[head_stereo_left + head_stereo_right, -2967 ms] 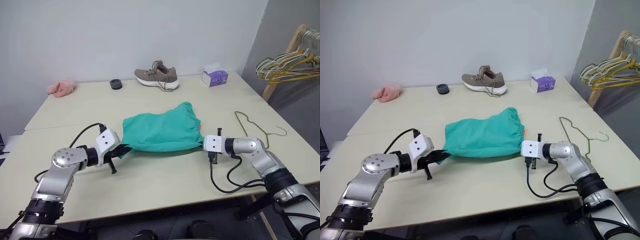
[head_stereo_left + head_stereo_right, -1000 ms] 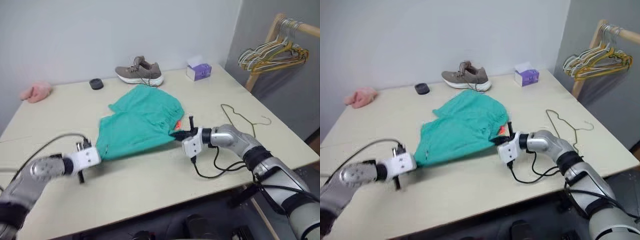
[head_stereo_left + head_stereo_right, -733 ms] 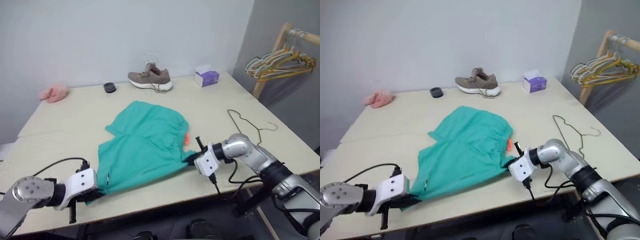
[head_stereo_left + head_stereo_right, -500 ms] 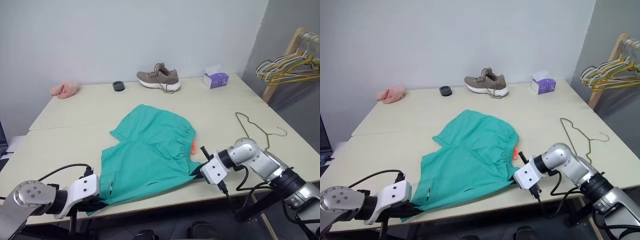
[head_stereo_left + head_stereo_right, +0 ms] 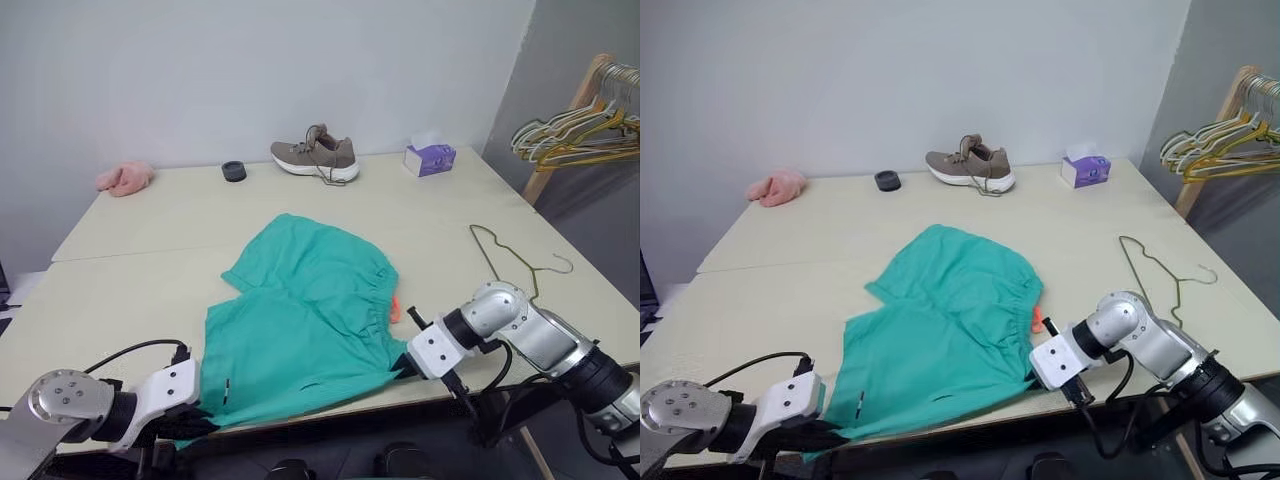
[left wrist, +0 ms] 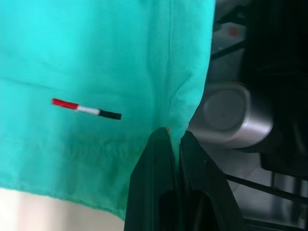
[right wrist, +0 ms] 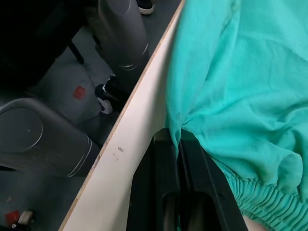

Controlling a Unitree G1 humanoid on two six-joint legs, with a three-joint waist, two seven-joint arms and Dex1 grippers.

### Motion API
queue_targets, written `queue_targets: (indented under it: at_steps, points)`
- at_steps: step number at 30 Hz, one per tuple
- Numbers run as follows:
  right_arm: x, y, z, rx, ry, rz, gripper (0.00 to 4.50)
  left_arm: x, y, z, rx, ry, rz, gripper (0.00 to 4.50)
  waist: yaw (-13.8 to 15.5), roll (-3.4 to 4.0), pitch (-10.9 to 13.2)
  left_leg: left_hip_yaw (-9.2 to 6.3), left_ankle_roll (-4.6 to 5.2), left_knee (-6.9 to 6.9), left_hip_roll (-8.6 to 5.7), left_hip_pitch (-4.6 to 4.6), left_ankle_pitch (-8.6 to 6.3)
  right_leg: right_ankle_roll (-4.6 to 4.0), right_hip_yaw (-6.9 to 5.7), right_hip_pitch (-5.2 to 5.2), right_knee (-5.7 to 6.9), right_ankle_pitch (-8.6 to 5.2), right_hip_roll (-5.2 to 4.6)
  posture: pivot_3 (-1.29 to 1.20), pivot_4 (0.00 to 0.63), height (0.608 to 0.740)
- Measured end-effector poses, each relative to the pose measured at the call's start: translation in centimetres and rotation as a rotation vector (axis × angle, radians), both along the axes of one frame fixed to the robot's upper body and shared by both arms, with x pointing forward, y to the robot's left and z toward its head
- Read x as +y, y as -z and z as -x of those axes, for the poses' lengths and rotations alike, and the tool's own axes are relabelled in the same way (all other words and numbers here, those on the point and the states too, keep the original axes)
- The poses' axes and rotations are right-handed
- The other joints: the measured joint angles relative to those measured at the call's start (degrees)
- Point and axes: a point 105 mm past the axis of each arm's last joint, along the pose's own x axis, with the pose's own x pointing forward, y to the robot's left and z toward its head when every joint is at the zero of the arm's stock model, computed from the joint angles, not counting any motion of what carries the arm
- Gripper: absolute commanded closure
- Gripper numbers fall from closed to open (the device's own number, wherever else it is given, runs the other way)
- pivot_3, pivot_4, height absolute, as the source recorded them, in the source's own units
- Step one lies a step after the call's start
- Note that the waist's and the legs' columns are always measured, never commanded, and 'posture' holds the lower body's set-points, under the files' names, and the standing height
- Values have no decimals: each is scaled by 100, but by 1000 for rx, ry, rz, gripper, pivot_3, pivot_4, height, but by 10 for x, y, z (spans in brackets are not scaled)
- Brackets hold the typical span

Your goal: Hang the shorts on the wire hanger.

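**Inspector:** Report the layout, largest item first, placed against the shorts.

**Assistant:** The pale beige flat-topped table (image 5: 150,215) carries everything. The teal-green cloth shorts with a gathered elastic waistband (image 5: 300,320) lie spread at the table's near edge, one corner hanging slightly over it. The thin olive-gold wire hanger, triangular with a hooked top (image 5: 510,262), lies flat to the right of the shorts, apart from them. A brown lace-up shoe (image 5: 315,155) sits well beyond the shorts, with a small purple tissue box (image 5: 430,157) beyond and to their right.

**Inspector:** Tool condition?

**Assistant:** The left gripper (image 6: 174,140) has its black fingers pressed together, pinching the near-left hem of the shorts. The right gripper (image 7: 177,139) is likewise pinched on the fabric edge at the near-right corner, by the waistband.

**Inspector:** The governing relation?

**Assistant:** The hanger lies rightward of the shorts, its long axis running away from the near table edge, hook about midway along pointing right. The right arm is plainly nearer to it. In my judgement, the garment must travel rightward, or the right gripper must let go to fetch the hanger.
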Motion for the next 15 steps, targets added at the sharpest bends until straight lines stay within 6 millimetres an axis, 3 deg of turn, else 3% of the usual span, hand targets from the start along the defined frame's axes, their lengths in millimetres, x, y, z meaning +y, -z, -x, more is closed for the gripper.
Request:
queue_targets:
  at_steps: [1,4,13,15]
  points:
    - [0,0,1,6,1,5,4039,-2,0,2,9,2,6,4500,2,-1,1,0,1,0,0,0,-2,0,0,0,0,-1,0,-115,0,740]
    - [-5,3,5,38,10,32,3194,-4,0,6,37,-13,20,3844,8,-5,5,-2,0,0,1,0,-4,-1,-2,0,0,-4,0,-108,0,740]
    - [-4,-10,21,185,50,-24,19,-15,-17,1,7,-41,108,1054,19,-21,39,0,-3,0,5,0,-6,-6,0,1,0,-7,2,-103,0,740]
    - [0,-24,18,233,108,-95,0,-17,-24,-4,-13,-60,147,476,22,-23,49,-2,-3,0,5,-1,-6,-6,-1,0,0,-7,2,-106,0,740]
